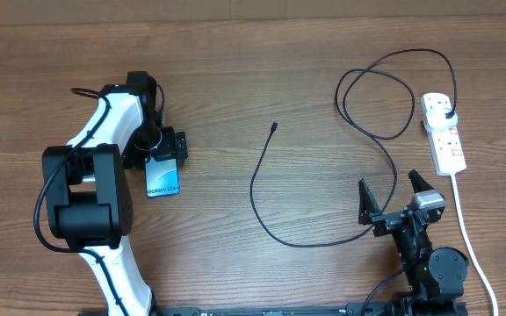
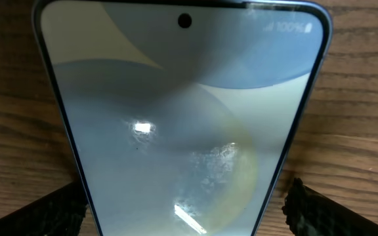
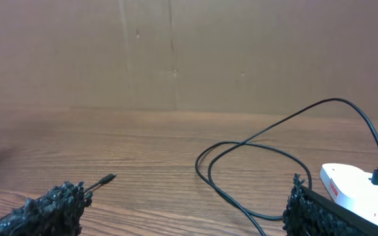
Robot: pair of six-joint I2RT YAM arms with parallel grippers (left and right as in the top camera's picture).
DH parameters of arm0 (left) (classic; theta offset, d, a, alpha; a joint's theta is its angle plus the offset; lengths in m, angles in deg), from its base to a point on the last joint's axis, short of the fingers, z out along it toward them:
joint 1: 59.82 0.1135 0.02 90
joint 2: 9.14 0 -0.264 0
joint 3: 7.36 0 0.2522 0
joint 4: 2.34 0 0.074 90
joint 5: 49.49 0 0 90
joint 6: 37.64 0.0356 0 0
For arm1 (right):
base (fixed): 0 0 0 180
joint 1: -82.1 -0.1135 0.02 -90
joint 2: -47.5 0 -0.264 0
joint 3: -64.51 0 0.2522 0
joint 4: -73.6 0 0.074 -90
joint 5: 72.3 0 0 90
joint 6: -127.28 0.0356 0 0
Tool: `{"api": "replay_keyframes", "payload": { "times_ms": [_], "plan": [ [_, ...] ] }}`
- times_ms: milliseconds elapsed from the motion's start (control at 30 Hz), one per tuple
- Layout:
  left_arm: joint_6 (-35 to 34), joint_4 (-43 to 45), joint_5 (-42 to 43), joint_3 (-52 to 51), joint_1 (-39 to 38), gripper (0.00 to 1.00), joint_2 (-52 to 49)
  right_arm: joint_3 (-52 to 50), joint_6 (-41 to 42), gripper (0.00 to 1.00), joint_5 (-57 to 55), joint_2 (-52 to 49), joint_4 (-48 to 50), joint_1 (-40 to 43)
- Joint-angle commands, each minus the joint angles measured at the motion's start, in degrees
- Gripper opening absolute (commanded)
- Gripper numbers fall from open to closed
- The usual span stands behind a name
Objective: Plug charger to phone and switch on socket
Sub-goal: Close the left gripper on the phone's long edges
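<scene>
From overhead, the phone (image 1: 162, 182) lay flat, screen up, in the left half of the tabletop (image 1: 235, 53), well in from every edge. The left gripper (image 1: 164, 156) hung over its far end, jaws spread wide and holding nothing. The socket (image 1: 444, 132) sat close to the right edge, with the plug (image 1: 447, 114) of the charger (image 1: 255, 189) already in it. The cable looped across the right half and ended at its connector tip (image 1: 274, 125) near the tabletop's centre. The right gripper (image 1: 392, 195) stood near the front edge, fully open and empty.

In the left wrist view, the two fingers (image 2: 44, 213) flanked the phone's long sides. I could not tell whether they touched them. The phone looked slim, glassy and probably slippery, so its long edges seemed the safest hold.

In the right wrist view, the connector tip lay on bare wood ahead of the left-hand finger (image 3: 51, 203), with the cable's loops (image 3: 241, 147) and the socket further right. The cable was likely light and limp, so it would best be pinched on the stiff body just behind the tip. Open wood lay between the tip and the phone, but the loops near the socket could snag a reach for the red switches (image 1: 451, 139).
</scene>
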Motion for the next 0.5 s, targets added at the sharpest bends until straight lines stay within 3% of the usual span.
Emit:
{"api": "replay_keyframes", "payload": {
  "times_ms": [0,467],
  "plan": [
    [1.2,0.8,0.1,-0.7,-0.3,1.0,-2.9,-0.6,0.1,1.0,-0.6,0.5,0.2,-0.5],
    [-2.9,4.2,5.2,-1.5,-4.6,0.94,-3.1,-0.6,0.1,1.0,-0.6,0.5,0.2,-0.5]
  ]
}}
